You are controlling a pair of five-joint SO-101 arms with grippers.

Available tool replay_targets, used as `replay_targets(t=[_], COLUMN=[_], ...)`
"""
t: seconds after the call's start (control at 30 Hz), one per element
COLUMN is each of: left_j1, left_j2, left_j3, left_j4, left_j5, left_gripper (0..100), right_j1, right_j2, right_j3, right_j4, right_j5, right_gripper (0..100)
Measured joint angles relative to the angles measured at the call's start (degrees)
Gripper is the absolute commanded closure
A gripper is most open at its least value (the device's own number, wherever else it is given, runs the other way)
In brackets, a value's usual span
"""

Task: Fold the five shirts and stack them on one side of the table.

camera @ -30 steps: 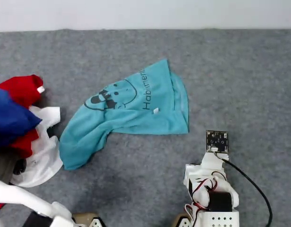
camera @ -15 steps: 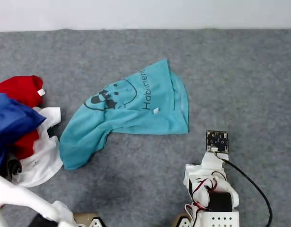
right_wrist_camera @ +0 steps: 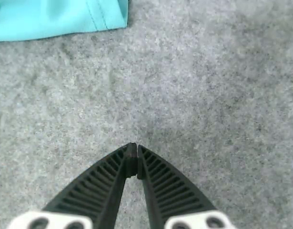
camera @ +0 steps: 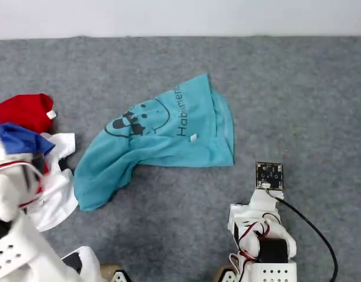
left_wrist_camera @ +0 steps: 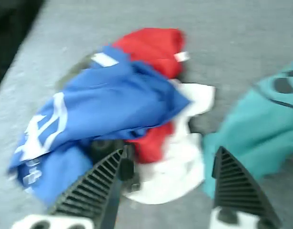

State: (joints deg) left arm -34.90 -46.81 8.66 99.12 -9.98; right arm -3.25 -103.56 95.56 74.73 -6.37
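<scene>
A teal shirt (camera: 162,138) with a dark print lies crumpled in the middle of the grey table; it also shows as the teal shirt (left_wrist_camera: 256,129) and a teal hem (right_wrist_camera: 55,16). At the left edge lies a pile: a red shirt (camera: 27,111) (left_wrist_camera: 153,47), a blue shirt (camera: 22,141) (left_wrist_camera: 103,109) on top and a white shirt (camera: 54,188) (left_wrist_camera: 179,162) underneath. My left gripper (left_wrist_camera: 171,155) hangs open above this pile, holding nothing. My right gripper (right_wrist_camera: 136,148) is shut on nothing over bare carpet, near the teal hem.
The left arm (camera: 10,200) covers part of the pile from above. The right arm (camera: 262,235) sits at the front edge, right of centre. A dark drop (left_wrist_camera: 13,28) marks the table's left edge beside the pile. Bare grey table (camera: 303,100) spreads to the right.
The left arm has moved farther into the high view over the pile. The blue shirt, large at the left edge before, is now largely hidden there by the arm. The right arm has not moved.
</scene>
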Motion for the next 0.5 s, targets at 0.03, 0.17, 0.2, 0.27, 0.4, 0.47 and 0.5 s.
replay_targets(t=[0.03,0.17,0.2,0.27,0.4,0.47,0.5], left_j1=[1.76,8.09,9.67,12.57,19.25,21.89,22.51], left_j2=[-0.62,-2.37,-2.90,-3.87,-5.19,-5.45,-5.45], left_j3=[0.88,5.54,6.86,10.20,17.05,20.40,21.80], left_j4=[0.09,0.26,0.26,0.26,0.26,-0.09,-0.88], left_j5=[0.79,1.85,1.85,1.85,1.85,1.85,1.85], left_gripper=[73,79,80,83,84,84,84], right_j1=[0.00,0.00,0.00,0.00,0.00,0.00,0.00], right_j2=[0.00,0.00,0.00,0.00,0.00,0.00,0.00], right_j3=[0.00,0.00,0.00,0.00,0.00,0.00,0.00], right_j4=[0.00,0.00,0.00,0.00,0.00,0.00,0.00], right_j5=[0.00,0.00,0.00,0.00,0.00,0.00,0.00], right_gripper=[98.9,98.8,98.9,98.9,98.7,98.7,98.7])
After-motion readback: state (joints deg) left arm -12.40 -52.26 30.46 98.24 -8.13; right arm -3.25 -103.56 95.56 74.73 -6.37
